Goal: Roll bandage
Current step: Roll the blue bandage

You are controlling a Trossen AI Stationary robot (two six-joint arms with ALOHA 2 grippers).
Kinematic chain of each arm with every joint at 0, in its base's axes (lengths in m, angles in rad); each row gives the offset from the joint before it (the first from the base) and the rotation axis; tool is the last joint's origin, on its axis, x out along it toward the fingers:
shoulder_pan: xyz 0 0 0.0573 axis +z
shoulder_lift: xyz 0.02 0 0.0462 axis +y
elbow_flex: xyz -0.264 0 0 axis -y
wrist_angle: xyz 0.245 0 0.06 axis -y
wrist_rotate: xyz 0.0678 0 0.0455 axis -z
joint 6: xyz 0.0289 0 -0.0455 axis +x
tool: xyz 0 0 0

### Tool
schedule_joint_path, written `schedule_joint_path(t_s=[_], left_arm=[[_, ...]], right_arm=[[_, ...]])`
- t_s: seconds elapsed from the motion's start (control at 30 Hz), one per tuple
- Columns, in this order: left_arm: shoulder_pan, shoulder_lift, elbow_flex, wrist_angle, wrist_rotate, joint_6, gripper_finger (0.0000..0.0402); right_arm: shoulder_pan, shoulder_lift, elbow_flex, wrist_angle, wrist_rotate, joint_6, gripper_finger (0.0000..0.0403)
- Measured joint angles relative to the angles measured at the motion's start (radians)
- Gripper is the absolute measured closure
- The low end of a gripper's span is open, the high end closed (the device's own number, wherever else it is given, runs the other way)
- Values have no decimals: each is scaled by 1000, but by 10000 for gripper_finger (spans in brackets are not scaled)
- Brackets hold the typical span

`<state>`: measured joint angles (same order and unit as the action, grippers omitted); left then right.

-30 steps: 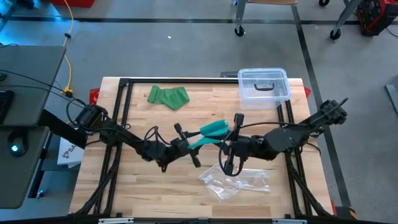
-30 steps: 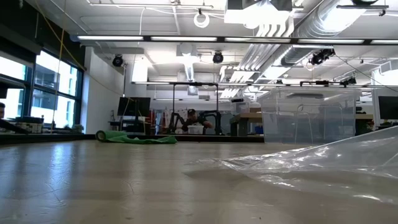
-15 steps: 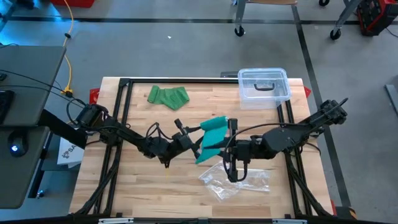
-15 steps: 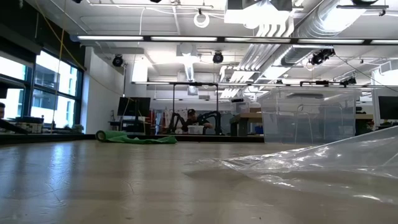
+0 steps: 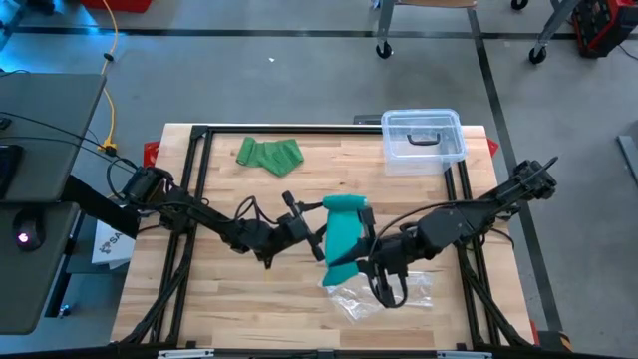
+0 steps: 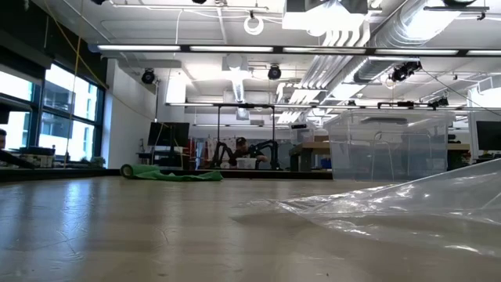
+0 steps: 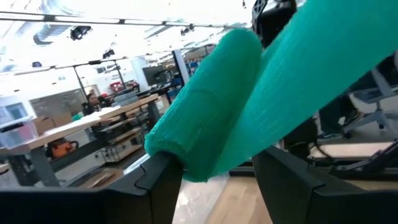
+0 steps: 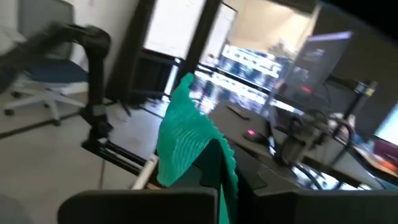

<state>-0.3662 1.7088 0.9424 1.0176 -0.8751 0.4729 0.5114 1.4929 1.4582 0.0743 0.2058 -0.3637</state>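
A teal bandage (image 5: pixel 344 234) hangs above the table's middle between my two grippers, its long side running from far to near. Its rolled part (image 7: pixel 205 118) lies between the spread fingers of my left gripper (image 5: pixel 317 229), which comes in level from the table's left. My right gripper (image 5: pixel 359 261) comes from the right and is shut on the bandage's near end. A second, green bandage (image 5: pixel 269 155) lies crumpled on the table at the far left, and shows in the low view too (image 6: pixel 168 174). Neither gripper shows in the low view. My left gripper stands open around the teal roll; the roll's end (image 7: pixel 177 158) rests against the inner side of one finger (image 7: pixel 158 183). Whether the other finger touches the bandage, I cannot tell. My right gripper pinches the bandage's loose end (image 8: pixel 208 165) between its two shut fingers, coming in level from the table's right. The cloth stands up out of the fingers, clear of the table.
A clear lidded plastic box (image 5: pixel 424 140) stands at the far right. A crumpled clear plastic bag (image 5: pixel 377 289) lies on the table under my right gripper and fills the low view's right side (image 6: pixel 407 207). A black frame (image 5: pixel 199 135) runs around the tabletop.
My right gripper has turned toward the table's near edge, carrying its end of the teal bandage. The bandage first lay stretched left to right between the grippers; it has swung round, spread wider, and now runs from far to near. My left gripper has stayed about where it was.
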Motion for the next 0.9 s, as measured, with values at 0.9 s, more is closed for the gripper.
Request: schedule_joint_path(t_s=[0.9], left_arm=[[2,0,0,-48,-49,-17,363]], right_arm=[[-42,37,1,93,0,-11,403]])
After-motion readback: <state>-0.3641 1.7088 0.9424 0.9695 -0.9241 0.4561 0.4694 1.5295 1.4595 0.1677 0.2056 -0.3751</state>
